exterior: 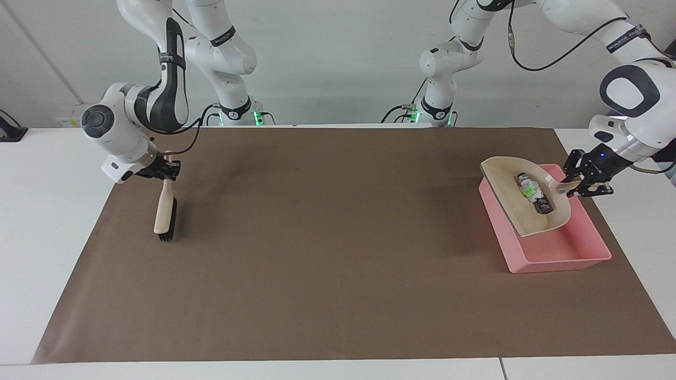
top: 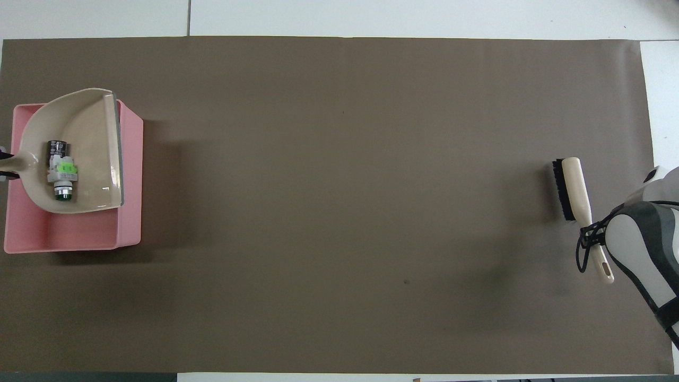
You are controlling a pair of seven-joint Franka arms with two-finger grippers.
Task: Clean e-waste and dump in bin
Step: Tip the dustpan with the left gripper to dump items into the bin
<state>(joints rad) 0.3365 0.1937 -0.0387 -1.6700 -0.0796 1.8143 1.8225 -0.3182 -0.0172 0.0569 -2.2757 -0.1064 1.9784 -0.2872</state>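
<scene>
Dumping is the step in hand: in the facing view the left claw (exterior: 577,186) is clenched on the handle of the dustpan (exterior: 515,211), held over the pink bin (exterior: 560,253) at the left arm's end of the table (exterior: 63,174), and the e-waste (exterior: 533,193) lies inside it, so the next move, I judge, calls for tipping the pan. The right claw (exterior: 162,170) is clenched on the brush (exterior: 163,214), bristles down over the brown mat (exterior: 327,237) near the right arm's end. In the overhead view the dustpan (top: 90,132) with the e-waste (top: 59,170) covers much of the bin (top: 69,239), and the brush (top: 575,188) shows beside the right arm.
</scene>
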